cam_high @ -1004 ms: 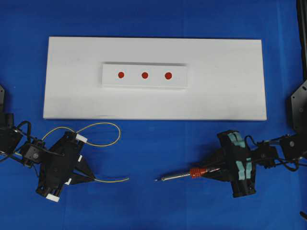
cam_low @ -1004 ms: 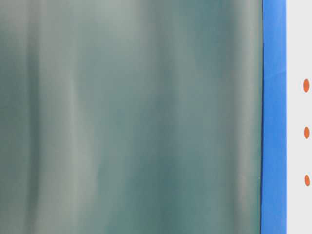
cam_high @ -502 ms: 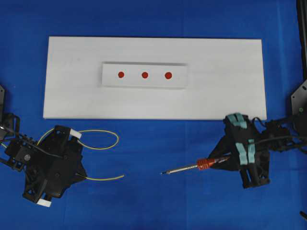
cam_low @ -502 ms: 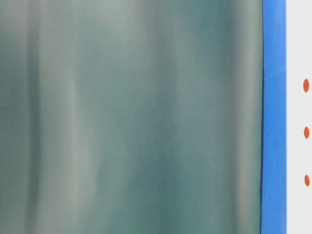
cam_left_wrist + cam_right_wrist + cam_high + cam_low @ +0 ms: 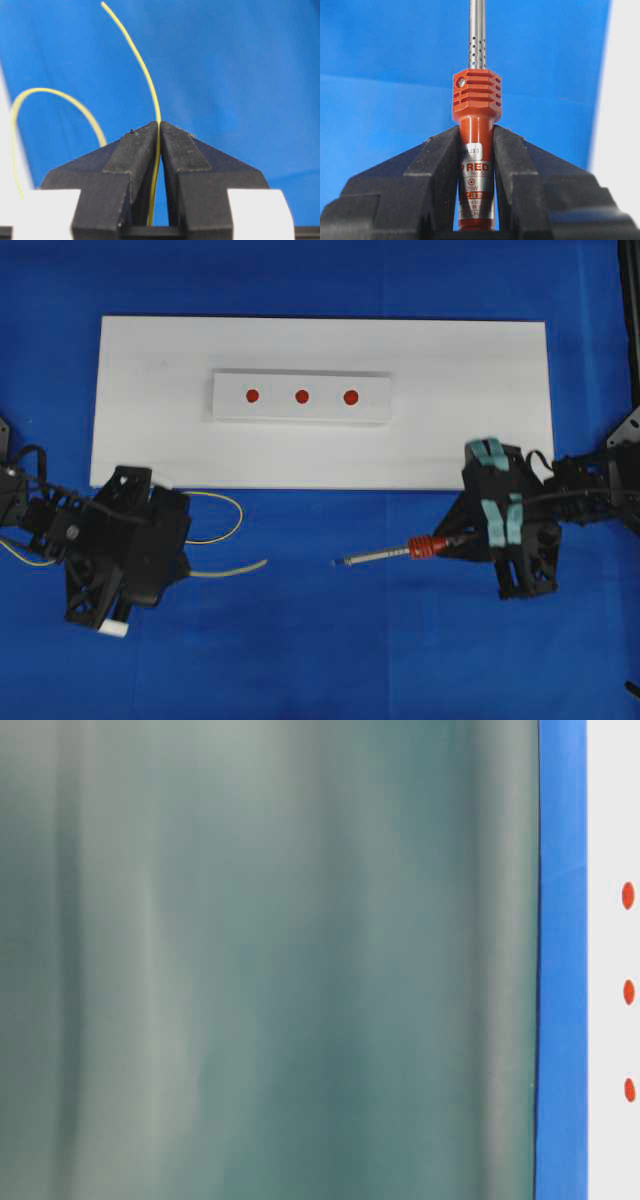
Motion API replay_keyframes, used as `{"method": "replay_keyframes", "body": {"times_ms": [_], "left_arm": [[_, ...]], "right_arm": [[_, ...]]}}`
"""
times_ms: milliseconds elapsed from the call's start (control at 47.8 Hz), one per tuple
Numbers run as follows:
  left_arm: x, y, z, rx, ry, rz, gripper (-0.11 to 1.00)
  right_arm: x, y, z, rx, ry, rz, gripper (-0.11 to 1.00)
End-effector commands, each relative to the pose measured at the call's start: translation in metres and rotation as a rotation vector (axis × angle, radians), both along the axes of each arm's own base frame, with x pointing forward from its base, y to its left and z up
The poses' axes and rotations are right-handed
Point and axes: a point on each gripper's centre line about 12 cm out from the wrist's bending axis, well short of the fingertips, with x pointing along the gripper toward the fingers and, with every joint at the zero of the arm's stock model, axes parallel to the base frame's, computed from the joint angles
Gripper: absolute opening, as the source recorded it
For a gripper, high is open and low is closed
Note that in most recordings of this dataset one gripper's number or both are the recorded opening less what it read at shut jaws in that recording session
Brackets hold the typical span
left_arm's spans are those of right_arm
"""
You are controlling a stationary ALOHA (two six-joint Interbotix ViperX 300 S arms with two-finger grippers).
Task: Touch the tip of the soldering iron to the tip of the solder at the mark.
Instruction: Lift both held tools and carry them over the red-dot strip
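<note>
Both tools are in hand, not yet at the marks. Left pincer (image 5: pixel 159 131) is clamped on the solder (image 5: pixel 145 75); the wire runs up betw. the pads and its free end sticks out toward mid-surface, w/ a loose loop trailing beside. Right pincer (image 5: pixel 476 137) is clamped on the soldering iron (image 5: pixel 476 100) at the red handle, shaft pointing away toward the left arm. In the overhead view both sit over the blue surface (image 5: pixel 320 660), near edge of the white board (image 5: pixel 480 420), well apart from the three red marks (image 5: pixel 301 396) on the raised white strip (image 5: pixel 225 408).

To do it well, imo: bring both tips up over the board, converge slowly at one mark, solder tip down first since the wire is floppy, then ease the iron tip onto it. Keep approach shallow so neither tip overshoots.

Hard to read: table-level view is almost wholly blocked by a blurred grey-green mass, only a blue band and three dots at the right edge. Which mark is meant: can't tell. Iron tip is cut off in the right wrist view. Height of the tools over the surface is unclear.
</note>
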Motion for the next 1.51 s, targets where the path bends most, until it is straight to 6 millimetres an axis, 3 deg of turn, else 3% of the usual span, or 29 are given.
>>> {"method": "replay_keyframes", "body": {"times_ms": [0,397,586,1046,1485], "left_arm": [[0.011,0.018,0.013,-0.008,-0.039,0.059,0.03],[0.023,0.112,0.017,0.034,-0.051,0.312,0.03],[0.023,0.141,0.017,0.071,-0.053,0.363,0.03],[0.017,0.147,0.013,0.066,-0.039,0.390,0.03],[0.004,0.146,-0.026,0.034,0.063,0.434,0.03]], "right_arm": [[0.009,-0.017,0.014,-0.010,-0.038,-0.047,0.06],[0.017,-0.108,0.020,-0.093,0.011,-0.286,0.06],[0.017,-0.131,0.019,-0.113,0.035,-0.344,0.06],[0.019,-0.133,0.018,-0.120,0.040,-0.343,0.06],[0.020,-0.133,0.019,-0.118,0.032,-0.345,0.06]]}}
